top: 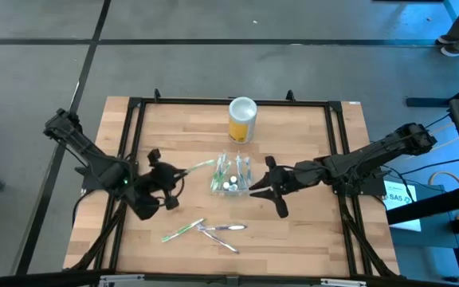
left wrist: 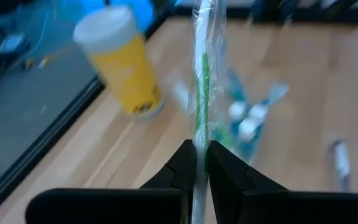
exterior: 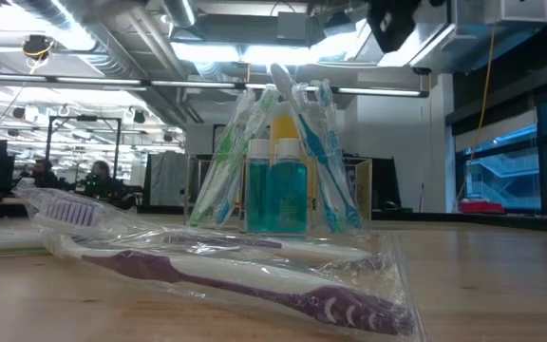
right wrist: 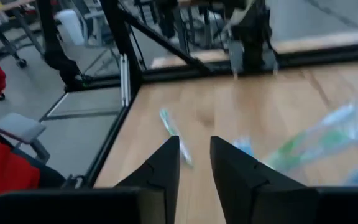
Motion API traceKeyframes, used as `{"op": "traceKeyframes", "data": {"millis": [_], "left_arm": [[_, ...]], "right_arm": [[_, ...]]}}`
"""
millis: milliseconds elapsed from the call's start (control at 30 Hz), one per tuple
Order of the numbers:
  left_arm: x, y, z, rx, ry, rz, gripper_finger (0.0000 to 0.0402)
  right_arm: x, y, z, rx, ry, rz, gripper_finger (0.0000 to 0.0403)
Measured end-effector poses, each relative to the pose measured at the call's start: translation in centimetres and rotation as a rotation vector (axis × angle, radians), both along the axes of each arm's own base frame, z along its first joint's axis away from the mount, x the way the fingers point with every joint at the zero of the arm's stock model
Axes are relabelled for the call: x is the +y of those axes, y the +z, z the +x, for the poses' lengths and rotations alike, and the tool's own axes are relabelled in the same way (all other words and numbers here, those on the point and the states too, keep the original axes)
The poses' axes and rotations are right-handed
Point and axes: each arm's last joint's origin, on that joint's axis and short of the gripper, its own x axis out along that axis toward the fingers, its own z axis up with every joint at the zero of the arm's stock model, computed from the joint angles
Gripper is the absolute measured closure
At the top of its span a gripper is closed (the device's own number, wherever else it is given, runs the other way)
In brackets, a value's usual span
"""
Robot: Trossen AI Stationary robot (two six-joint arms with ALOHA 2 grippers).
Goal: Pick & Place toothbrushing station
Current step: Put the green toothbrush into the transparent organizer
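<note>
Clear plastic station mid-table, partly stocked — more brushes to go.

We see it standing between our two grippers, already holding several wrapped toothbrushes and three small blue bottles, with the yellow canister behind it. Our left gripper, just beside the station, is clamped on a wrapped green toothbrush — not yet placed. Our right gripper sits at the station's other side, fingers slightly parted, holding nothing. We judge the loose brushes near the front edge remain.
</note>
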Motion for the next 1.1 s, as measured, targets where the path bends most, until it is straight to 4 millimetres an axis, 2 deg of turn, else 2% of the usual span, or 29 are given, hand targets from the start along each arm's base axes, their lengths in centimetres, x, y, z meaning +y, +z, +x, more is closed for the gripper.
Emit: {"op": "traceKeyframes", "data": {"millis": [200, 500, 767, 967, 1100], "left_arm": [[-2.6, 0.7, 1.8, -0.119, -0.123, 0.056, 0.0382], [-5.6, -0.2, 6.0, -0.179, -0.293, 0.13, 0.0382], [-5.7, -1.2, 9.5, -0.231, -0.441, 0.076, 0.0382], [-4.7, -1.6, 10.7, -0.233, -0.418, 0.074, 0.0382], [-4.2, -1.1, 11.5, -0.294, -0.444, 0.053, 0.0382]], "right_arm": [[0.1, 0.9, 0.2, -0.111, 0.023, -0.054, 0.0294], [0.1, 1.6, 0.3, -0.189, 0.024, -0.084, 0.0252], [0.2, 1.6, 0.3, -0.188, 0.031, -0.082, 0.0189], [0.8, 1.6, 0.1, -0.196, 0.061, -0.107, 0.0153], [1.2, 1.7, 0.0, -0.213, 0.081, -0.127, 0.0139]]}}
